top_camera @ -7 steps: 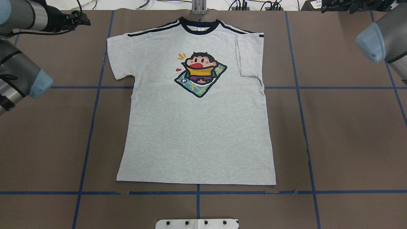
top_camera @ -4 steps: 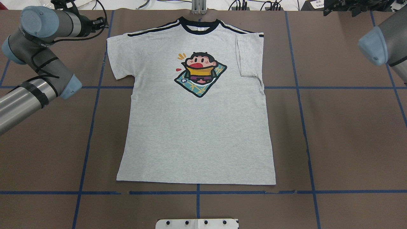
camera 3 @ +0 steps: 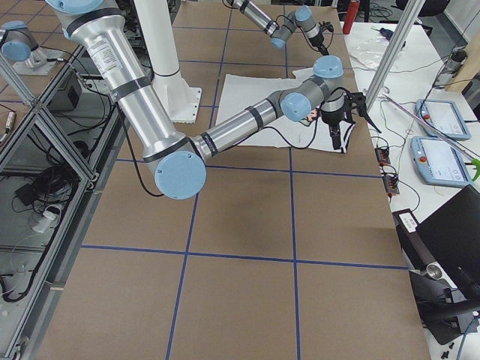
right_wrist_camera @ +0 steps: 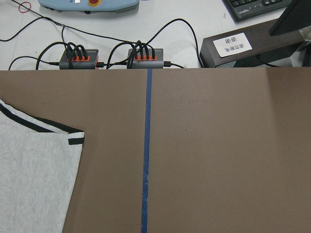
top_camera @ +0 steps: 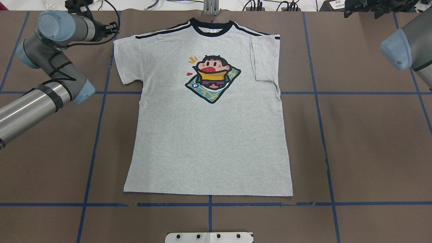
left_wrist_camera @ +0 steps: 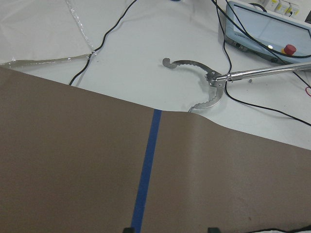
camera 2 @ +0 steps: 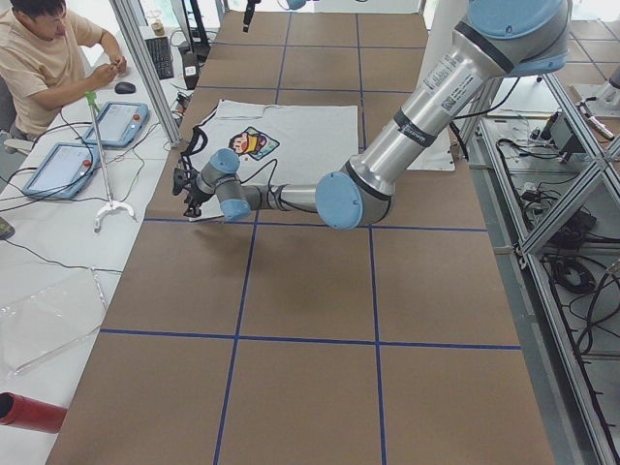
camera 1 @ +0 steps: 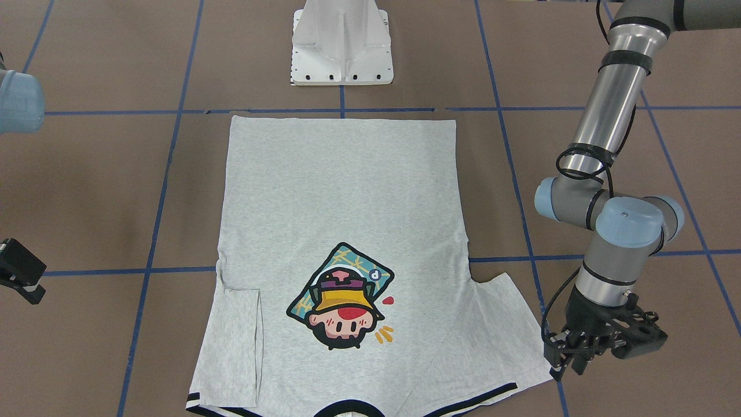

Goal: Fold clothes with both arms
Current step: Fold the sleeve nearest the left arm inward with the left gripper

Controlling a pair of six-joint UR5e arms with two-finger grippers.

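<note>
The light grey T-shirt (top_camera: 209,135) lies flat on the brown table, print up, with its black collar (top_camera: 212,26) at the far edge. The sleeve on the overhead view's right (top_camera: 265,59) is folded inward. The other sleeve (top_camera: 126,59) is spread out. My left gripper (camera 1: 566,369) hovers just outside that spread sleeve's cuff corner (camera 1: 535,379). In the left wrist view only its two fingertips (left_wrist_camera: 129,229) show, apart and empty. My right gripper (camera 1: 20,272) is at the far table edge, off the shirt. Its jaws are open and empty. The folded sleeve also shows in the right wrist view (right_wrist_camera: 34,179).
The white pedestal base (camera 1: 341,43) stands at the hem side. Blue tape lines (top_camera: 317,92) cross the table. Beyond the far edge lie a metal reacher tool (left_wrist_camera: 206,80), cable hubs (right_wrist_camera: 112,56) and pendants. An operator (camera 2: 44,58) sits there.
My left arm has swung in from the overhead view's left edge, bringing its gripper close to the spread sleeve's shoulder corner. The right arm has shifted only slightly. The shirt is unchanged.
</note>
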